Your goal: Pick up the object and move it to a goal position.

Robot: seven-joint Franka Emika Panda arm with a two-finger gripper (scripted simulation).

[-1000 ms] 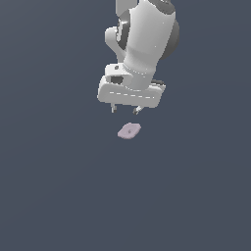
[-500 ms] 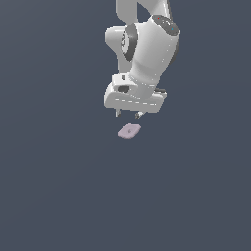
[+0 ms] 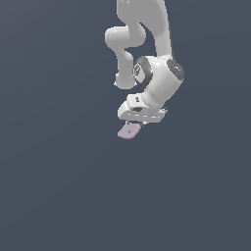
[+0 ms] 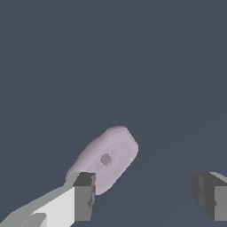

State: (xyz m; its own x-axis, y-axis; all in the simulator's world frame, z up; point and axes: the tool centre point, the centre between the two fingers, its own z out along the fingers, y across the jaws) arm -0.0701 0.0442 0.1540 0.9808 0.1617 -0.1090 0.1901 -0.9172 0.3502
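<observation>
The object (image 3: 128,131) is a small flat pale pink-lilac piece with a tiny dark dot at its centre, lying on the dark grey floor. In the wrist view the object (image 4: 106,158) lies beside one finger pad (image 4: 84,196), not squarely between the two. The gripper (image 3: 139,122) hangs from the white arm just above the object, partly over its edge at the exterior view's right. The gripper (image 4: 144,196) is open, its jaws wide apart and holding nothing. In the exterior view the fingertips show just below the hand.
A plain dark grey floor (image 3: 59,186) fills both views. The white arm (image 3: 147,54) rises from the hand to the exterior view's top.
The hand has come down and tilted over the object. The arm has swung so that its links now rise at the exterior view's top. The object has not moved.
</observation>
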